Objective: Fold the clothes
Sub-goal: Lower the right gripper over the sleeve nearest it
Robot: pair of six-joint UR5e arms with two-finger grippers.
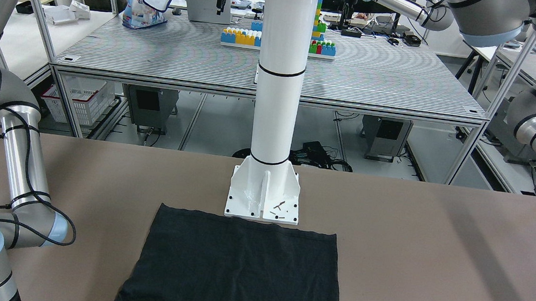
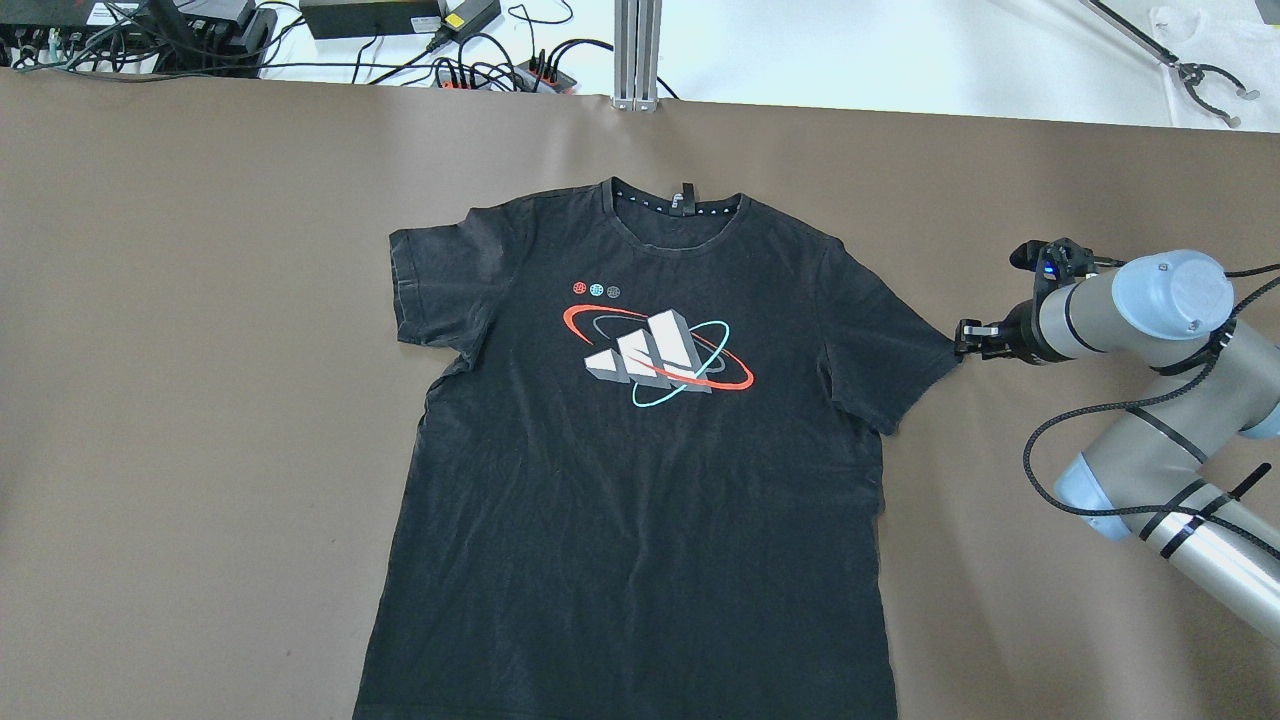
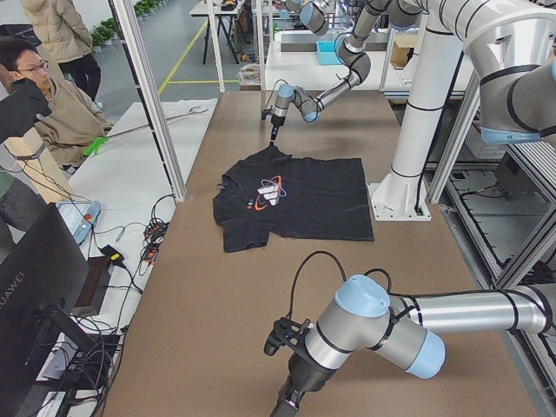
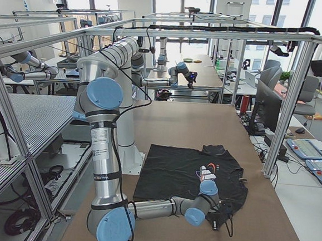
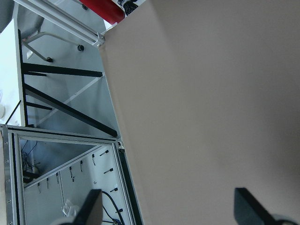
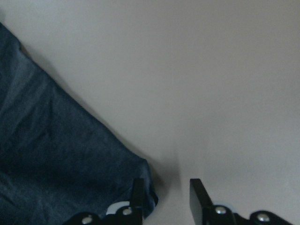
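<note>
One black T-shirt [image 2: 640, 470] is laid flat, print up, on the surface [image 2: 200, 400]; its hem is cut off in the overhead view; its long axis runs away from the robot, collar farthest; the right gripper [image 6: 167, 185], jaws closing, is set at the tip of one sleeve [image 2: 890, 350]; the left gripper [image 5: 168, 191], jaws spread, is seen over bare surface.

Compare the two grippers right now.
The left gripper hangs over bare brown table near its edge; the right gripper sits at the sleeve tip of the black printed T-shirt. The left fingers are spread wider than the right ones. The left is open and the right is closing; both hold nothing.
</note>
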